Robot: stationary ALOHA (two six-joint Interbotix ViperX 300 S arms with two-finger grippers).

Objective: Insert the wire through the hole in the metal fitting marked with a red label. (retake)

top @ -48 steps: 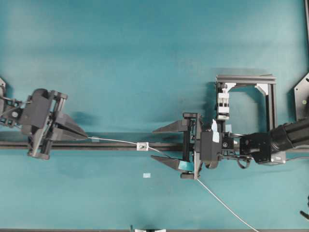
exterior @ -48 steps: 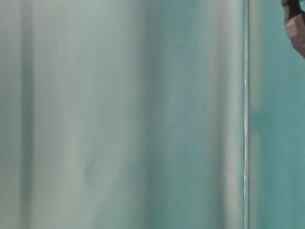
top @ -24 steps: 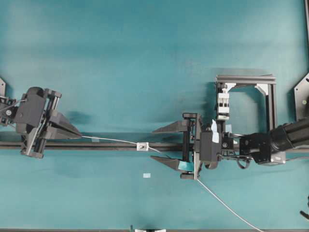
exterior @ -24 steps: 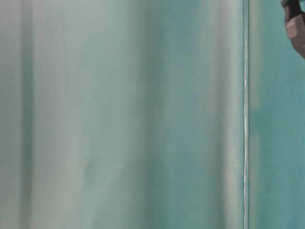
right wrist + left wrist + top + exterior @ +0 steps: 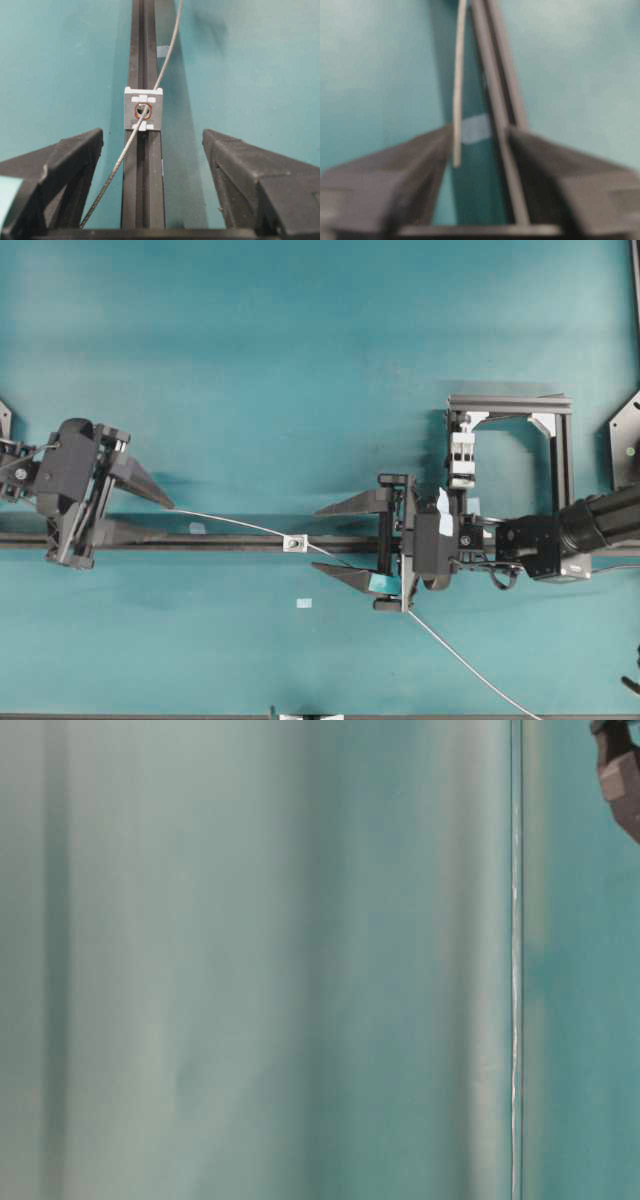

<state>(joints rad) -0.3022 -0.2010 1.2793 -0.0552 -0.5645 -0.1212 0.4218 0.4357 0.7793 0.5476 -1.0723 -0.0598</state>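
The wire (image 5: 230, 523) runs from my left gripper through the hole (image 5: 142, 110), ringed in red, of the small silver metal fitting (image 5: 294, 542) on the black rail (image 5: 240, 540). It goes on under my right gripper to the lower right. My left gripper (image 5: 165, 522) is open, and the wire's tip (image 5: 456, 160) lies loose beside its left finger (image 5: 415, 160). My right gripper (image 5: 317, 540) is open and empty, its fingers either side of the rail just right of the fitting (image 5: 143, 108). The wire (image 5: 115, 165) passes between them.
A black frame (image 5: 510, 403) with a white clamp block (image 5: 460, 455) stands behind my right arm. A small pale label (image 5: 304, 603) lies on the teal table in front of the rail. The table-level view shows blurred teal surface and a dark grey piece of equipment at the top right.
My left gripper moved left, drawing the wire further through the fitting, then opened and let go of the wire's end. The right gripper has not moved.
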